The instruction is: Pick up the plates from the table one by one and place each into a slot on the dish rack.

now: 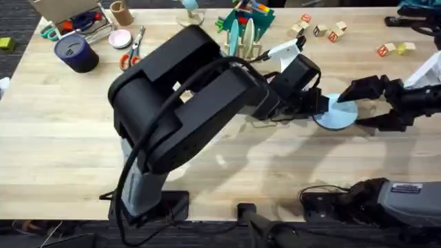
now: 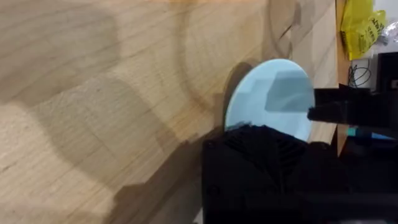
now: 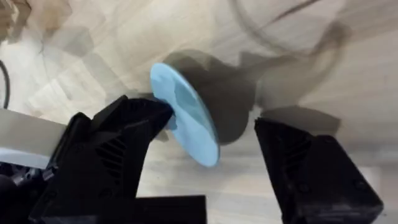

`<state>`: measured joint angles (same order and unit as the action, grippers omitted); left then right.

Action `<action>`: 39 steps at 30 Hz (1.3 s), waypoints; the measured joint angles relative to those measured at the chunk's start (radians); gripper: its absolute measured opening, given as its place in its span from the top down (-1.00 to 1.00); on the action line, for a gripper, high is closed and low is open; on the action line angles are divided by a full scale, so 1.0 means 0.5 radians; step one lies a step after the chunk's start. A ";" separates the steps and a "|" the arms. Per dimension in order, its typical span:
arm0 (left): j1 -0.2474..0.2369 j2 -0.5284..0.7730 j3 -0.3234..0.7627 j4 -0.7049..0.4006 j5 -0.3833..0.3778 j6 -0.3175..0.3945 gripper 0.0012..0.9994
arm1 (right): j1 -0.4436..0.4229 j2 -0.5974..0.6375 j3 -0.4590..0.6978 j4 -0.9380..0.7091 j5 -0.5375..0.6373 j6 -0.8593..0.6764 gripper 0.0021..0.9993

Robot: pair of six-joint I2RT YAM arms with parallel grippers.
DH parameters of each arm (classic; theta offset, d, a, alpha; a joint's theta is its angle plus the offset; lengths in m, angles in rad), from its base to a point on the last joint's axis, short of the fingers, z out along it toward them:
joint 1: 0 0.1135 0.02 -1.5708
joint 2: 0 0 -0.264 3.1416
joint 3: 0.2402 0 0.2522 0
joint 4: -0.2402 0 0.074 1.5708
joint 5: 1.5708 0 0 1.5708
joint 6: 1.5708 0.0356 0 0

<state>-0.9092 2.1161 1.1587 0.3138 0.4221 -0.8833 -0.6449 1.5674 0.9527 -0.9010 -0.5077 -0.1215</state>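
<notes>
A pale light blue plate (image 1: 337,114) hangs tilted just above the table (image 1: 62,131) at the centre right. My left gripper (image 1: 324,105), reaching far across from the left, is shut on the plate's near-left edge; in the left wrist view the plate (image 2: 268,98) sticks out past my fingers (image 2: 261,162). My right gripper (image 1: 356,108) stands wide open around the plate's right side. In the right wrist view the plate (image 3: 186,121) lies between my fingers (image 3: 124,143), close against one of them. The dish rack (image 1: 249,49) stands at the back centre with a cyan plate (image 1: 233,36) upright in it.
A cream plate (image 1: 249,32) also stands in the rack, with a green toy block (image 1: 244,15) behind it. A dark blue cup (image 1: 76,52), a pink dish (image 1: 120,38) and scissors (image 1: 134,47) sit at the back left. Wooden blocks (image 1: 318,29) lie at the back right.
</notes>
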 joint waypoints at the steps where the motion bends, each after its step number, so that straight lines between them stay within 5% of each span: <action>1: 0.000 0.000 0.000 0.000 0.000 0.000 0.93 | 0.000 0.013 0.000 0.015 -0.016 -0.011 -0.99; 17: 0.000 0.000 0.000 -0.001 0.002 0.000 0.92 | 0.007 0.062 -0.001 0.239 -0.261 -0.088 -0.99; 28: 0.000 0.000 0.000 -0.001 0.007 -0.001 0.93 | 0.166 0.165 0.000 0.292 -0.313 -0.089 -0.95; 32: 0.000 0.000 0.000 -0.002 0.008 -0.001 0.93 | 0.166 0.165 -0.001 0.301 -0.311 -0.090 -0.72; 36: 0.001 0.000 0.000 -0.004 0.009 -0.002 0.93 | 0.167 0.165 -0.001 0.309 -0.300 -0.095 -0.15; 39: 0.005 0.000 0.000 -0.005 0.016 -0.008 0.93 | 0.163 0.165 -0.001 0.315 -0.284 -0.102 0.10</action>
<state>-0.9070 2.1159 1.1587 0.3115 0.4301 -0.8875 -0.5632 1.6497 0.9524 -0.7434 -0.6495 -0.1726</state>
